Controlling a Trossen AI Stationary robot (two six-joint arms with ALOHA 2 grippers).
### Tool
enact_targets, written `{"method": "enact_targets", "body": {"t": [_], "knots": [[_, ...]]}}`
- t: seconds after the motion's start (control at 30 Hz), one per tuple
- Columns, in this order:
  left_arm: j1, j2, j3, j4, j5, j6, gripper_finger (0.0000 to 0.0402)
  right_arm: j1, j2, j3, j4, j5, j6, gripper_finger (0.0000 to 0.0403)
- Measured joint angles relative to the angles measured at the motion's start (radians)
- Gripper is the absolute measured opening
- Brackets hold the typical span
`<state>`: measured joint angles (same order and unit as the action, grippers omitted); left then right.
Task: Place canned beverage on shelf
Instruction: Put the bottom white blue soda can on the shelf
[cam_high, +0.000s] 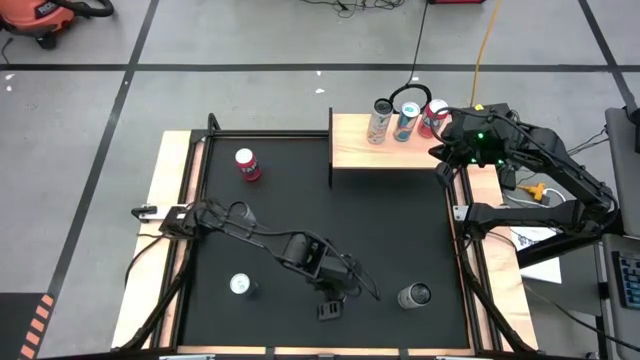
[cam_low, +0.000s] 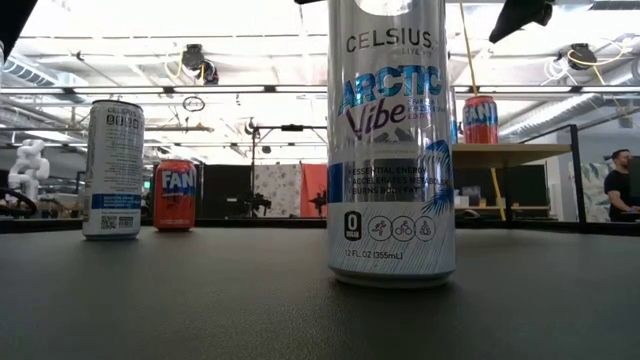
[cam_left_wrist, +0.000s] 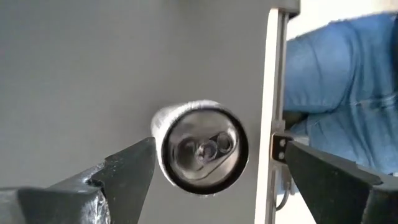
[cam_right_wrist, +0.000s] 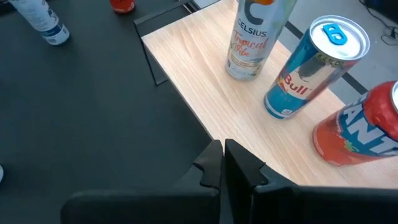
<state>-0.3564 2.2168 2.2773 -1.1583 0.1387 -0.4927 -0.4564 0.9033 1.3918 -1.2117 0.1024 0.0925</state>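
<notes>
Left gripper (cam_high: 331, 300) at lower centre of the high view, spread wide above a silver can (cam_left_wrist: 200, 148) standing on the black counter mat (cam_high: 300, 200), not touching it. Right gripper (cam_high: 443, 150) fully closed, empty, at the shelf's (cam_high: 360, 150) right end in the upper right. On the shelf: Celsius can (cam_high: 378, 121), Red Bull can (cam_high: 405, 120), red Fanta can (cam_high: 432, 117).

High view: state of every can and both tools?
Celsius Tropical can: upright on shelf.
Red Bull can: upright on shelf.
Red Fanta can: upright on shelf.
Red can on mat: upright, off shelf.
Arctic Vibe can: upright on mat.
Front-left can: upright on mat.
Left tool: open, above a can.
Right tool: shut, empty, at shelf edge.
</notes>
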Motion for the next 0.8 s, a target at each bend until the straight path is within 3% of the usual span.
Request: {"method": "enact_targets", "body": {"t": [0.67,0.8], "knots": [[-0.008,0.041,0.0,-0.005,-0.019,0.0,0.0359,0.0,0.0,0.0,-0.047,0.0,-0.001,0.0],[-0.009,0.041,0.0,-0.003,-0.075,0.001,0.0359,0.0,0.0,0.0,-0.058,0.0,0.0,0.0]]}}
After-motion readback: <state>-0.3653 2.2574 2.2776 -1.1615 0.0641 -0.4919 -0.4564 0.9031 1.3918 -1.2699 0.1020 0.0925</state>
